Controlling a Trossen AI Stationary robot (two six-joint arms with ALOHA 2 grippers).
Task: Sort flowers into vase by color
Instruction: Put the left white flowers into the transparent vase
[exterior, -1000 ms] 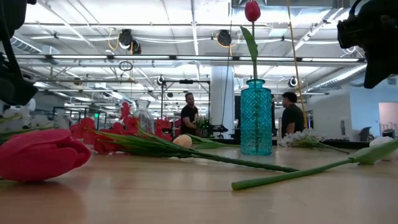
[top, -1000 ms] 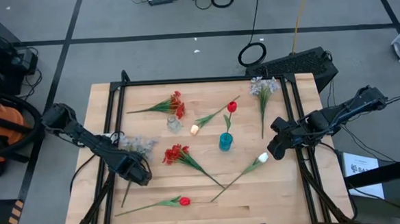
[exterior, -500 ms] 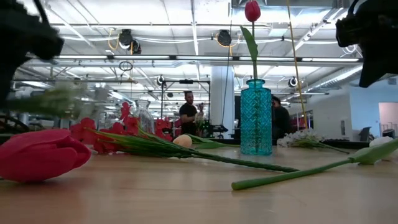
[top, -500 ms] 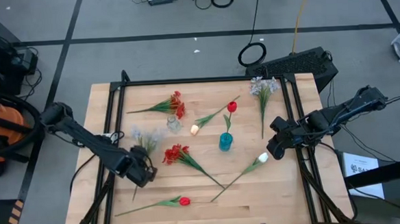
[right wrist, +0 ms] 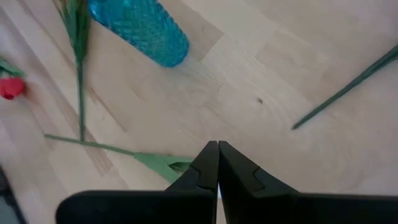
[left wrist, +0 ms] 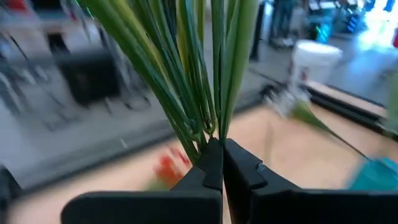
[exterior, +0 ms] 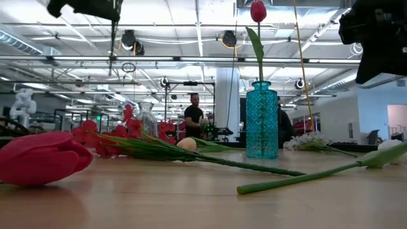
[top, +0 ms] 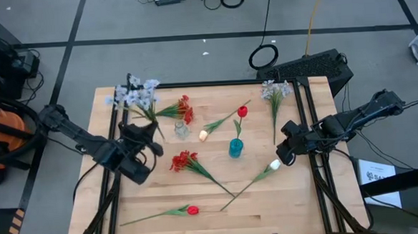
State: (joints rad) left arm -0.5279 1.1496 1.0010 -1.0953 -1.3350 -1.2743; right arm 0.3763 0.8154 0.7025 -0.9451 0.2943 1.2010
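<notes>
Gripping pale spray [top: 133, 96], left tool [top: 147, 132] shut

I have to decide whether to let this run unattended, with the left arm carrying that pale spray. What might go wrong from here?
1. The left gripper pinches the pale blue-white spray low on its thin stems, so it may swing or slip out.
2. The small clear vase beside the red cluster looks light; a trailing stem might tip it.
3. The right gripper waits shut near the white bud and might nudge it.
</notes>
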